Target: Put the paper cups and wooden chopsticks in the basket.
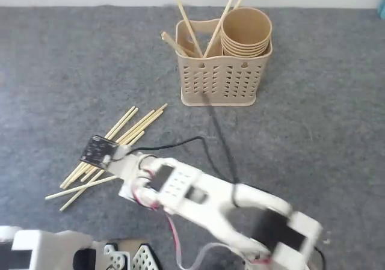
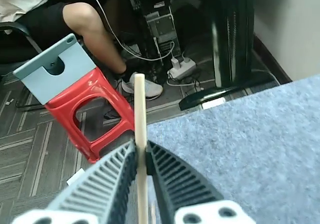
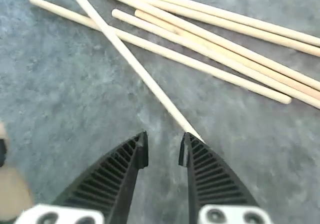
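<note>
Right gripper [image 3: 164,144], jaws apart, over loose chopsticks [image 3: 200,56] at basket's [image 1: 222,80] eight o'clock; left gripper [image 2: 141,150] tight on one chopstick [image 2: 139,104]

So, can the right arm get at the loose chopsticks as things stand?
Probably yes. The right gripper is open, close over the mat, with one chopstick ending right at one jaw and nothing lying in between.
</note>
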Controlling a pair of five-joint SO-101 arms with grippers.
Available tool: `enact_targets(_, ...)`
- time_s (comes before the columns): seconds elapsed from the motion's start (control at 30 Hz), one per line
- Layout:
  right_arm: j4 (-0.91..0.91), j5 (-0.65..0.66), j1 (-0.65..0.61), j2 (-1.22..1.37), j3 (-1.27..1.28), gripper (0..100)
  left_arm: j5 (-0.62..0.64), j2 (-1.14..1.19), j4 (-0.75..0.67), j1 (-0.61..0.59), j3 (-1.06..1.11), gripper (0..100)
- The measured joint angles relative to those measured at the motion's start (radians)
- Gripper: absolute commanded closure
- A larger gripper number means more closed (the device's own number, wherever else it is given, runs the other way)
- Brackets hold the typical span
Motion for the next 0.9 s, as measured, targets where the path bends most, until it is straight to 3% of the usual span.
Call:
enact_targets(0.2, -0.003, 0.040, -0.005, 0.288, -0.245, 87.5, 0.044, 0.000, -0.058, -0.021, 0.000, 99)
enact_targets(0.33, -0.003, 0.044, -0.006, 0.350, -0.310, 88.2, 0.046, 0.000, -0.063, -0.028, 0.000, 99)
enact_targets(0.47, -0.003, 0.046, -0.006, 0.356, -0.318, 99.6, 0.046, 0.000, -0.064, -0.026, 0.000, 99)
enact_targets(0.7, 0.061, 0.046, -0.005, 0.339, -0.327, 99.2, 0.046, 0.000, -0.064, -0.028, 0.032, 99)
enact_targets(0.9, 0.210, -0.035, -0.006, 0.144, -0.307, 99.2, 0.064, 0.000, -0.064, -0.028, 0.032, 99)
